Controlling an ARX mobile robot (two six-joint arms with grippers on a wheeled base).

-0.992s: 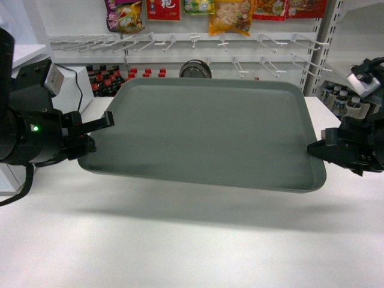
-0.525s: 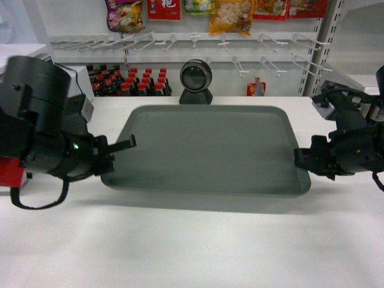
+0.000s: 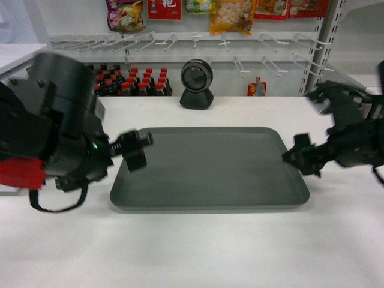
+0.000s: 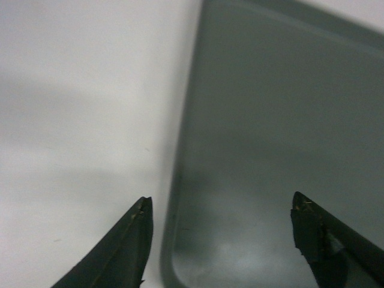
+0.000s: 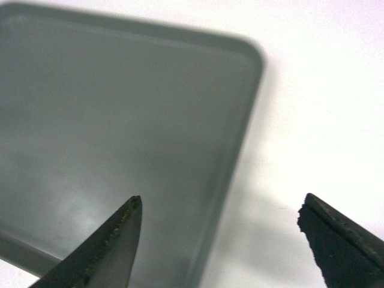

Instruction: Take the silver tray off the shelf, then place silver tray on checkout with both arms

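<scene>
A: Tabletop (image 3: 198, 252) carries the tray (image 3: 207, 165) flat, long axis running left to right between the arms.

B: Pincers? Left pincer (image 4: 219, 240) spread, straddling the tray's left rim. Right pincer (image 5: 225, 240) spread over the right rim. Neither grips; each sits at its own short end.

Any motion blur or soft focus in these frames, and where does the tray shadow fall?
Head view: both arms smeared by motion, the left gripper most; tray sharp, with a thin shadow along its front edge on the checkout. Left wrist view: soft all over, fingertips dark, wide apart. Right wrist view: soft too, a faint shadow beside the tray rim, fingertips apart.
</scene>
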